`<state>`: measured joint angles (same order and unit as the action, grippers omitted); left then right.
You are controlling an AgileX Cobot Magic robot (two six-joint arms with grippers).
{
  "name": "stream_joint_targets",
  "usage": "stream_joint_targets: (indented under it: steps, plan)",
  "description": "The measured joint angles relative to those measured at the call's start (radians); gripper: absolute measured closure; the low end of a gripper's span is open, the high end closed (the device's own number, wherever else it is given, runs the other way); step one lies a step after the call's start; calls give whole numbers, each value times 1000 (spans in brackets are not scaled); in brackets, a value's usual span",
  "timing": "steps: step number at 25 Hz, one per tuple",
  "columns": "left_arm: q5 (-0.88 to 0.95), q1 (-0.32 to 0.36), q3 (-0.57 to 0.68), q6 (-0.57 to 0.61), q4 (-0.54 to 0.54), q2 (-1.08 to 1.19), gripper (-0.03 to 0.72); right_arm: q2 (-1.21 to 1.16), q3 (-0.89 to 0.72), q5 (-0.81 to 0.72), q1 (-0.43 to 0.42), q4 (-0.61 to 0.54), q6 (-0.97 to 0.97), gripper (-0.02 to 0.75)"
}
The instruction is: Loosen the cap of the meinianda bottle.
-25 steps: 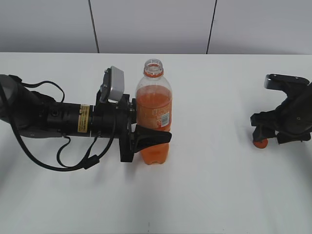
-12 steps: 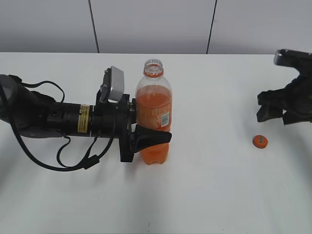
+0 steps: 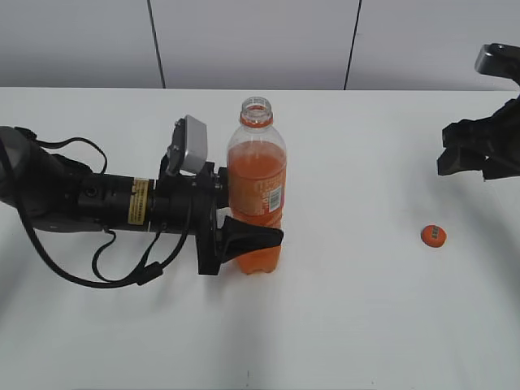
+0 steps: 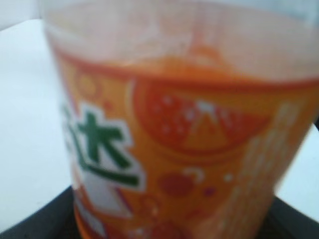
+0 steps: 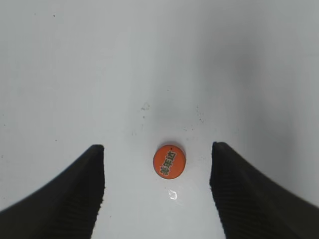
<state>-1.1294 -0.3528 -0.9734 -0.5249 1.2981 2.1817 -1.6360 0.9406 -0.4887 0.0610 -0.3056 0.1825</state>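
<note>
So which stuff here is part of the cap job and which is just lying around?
Part of the job:
- meinianda bottle, uncapped, between the left pincer's fingers
- cap, off, lying on the table below the right pincer, which is open

Lying about:
- nothing else on the white table

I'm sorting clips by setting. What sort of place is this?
Probably a robot test bench, not a home: a bare white table, plain grey panelled wall, and only a bottle and its cap.
</note>
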Motion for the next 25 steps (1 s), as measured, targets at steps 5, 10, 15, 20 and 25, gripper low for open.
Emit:
stream_joint_targets:
  steps: [5,10,15,20,25]
  plan:
    - [-7,1,1,-2,9,4,195,11,9,-10,0,0,-1,241]
    - [-11,1,1,-3,14,-20,191,30,12,-14,0,0,-1,241]
    - [-19,1,14,-10,16,-96,189,40,12,-16,0,0,0,241]
    - [-27,1,18,-39,17,-192,189,70,12,-20,0,0,0,241]
    - [-30,1,18,-50,17,-277,189,116,23,-27,0,1,0,241]
